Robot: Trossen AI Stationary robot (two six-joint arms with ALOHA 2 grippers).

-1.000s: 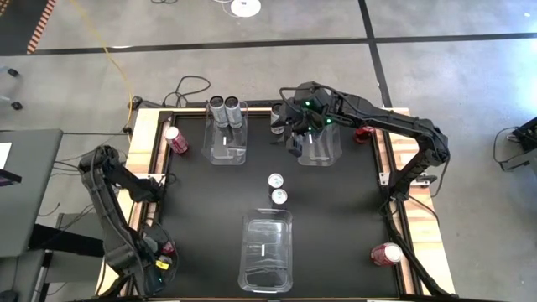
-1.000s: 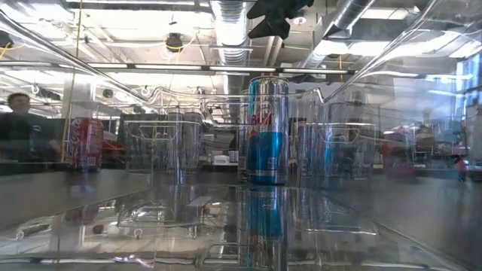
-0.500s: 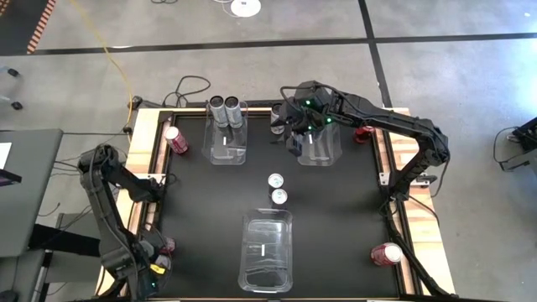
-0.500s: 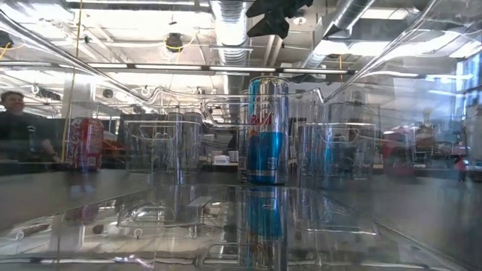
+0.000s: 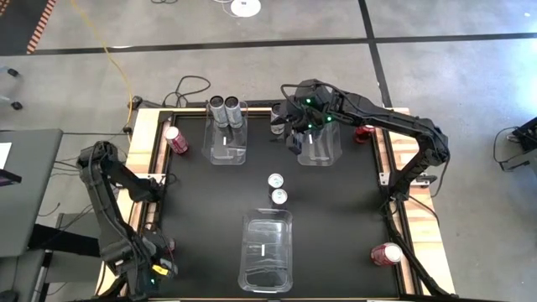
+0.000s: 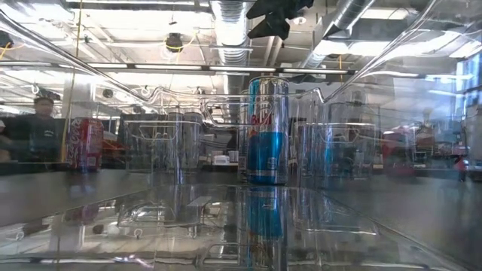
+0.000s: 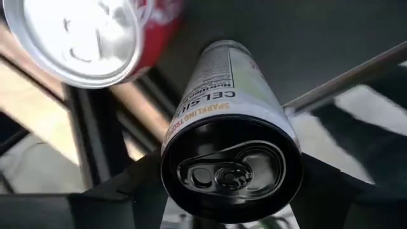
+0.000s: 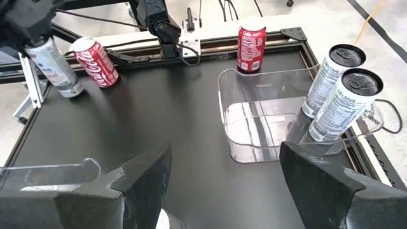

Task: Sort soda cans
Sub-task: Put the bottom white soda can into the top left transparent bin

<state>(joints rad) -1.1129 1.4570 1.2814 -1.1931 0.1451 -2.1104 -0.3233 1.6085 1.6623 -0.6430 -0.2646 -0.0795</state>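
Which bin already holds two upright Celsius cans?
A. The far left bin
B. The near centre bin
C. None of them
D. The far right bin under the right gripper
A: in the high view the two Celsius cans stand side by side at the far end of the far left bin; the near centre bin shows no cans inside.

- soda cans (image 8: 340, 95): smooth glossy metal, with bright silver or dark tops
- bins (image 5: 267, 252): clear, shiny plastic
- table (image 5: 336, 218): matt black top, with a pale wood edge
- floor (image 5: 453, 21): dull grey concrete
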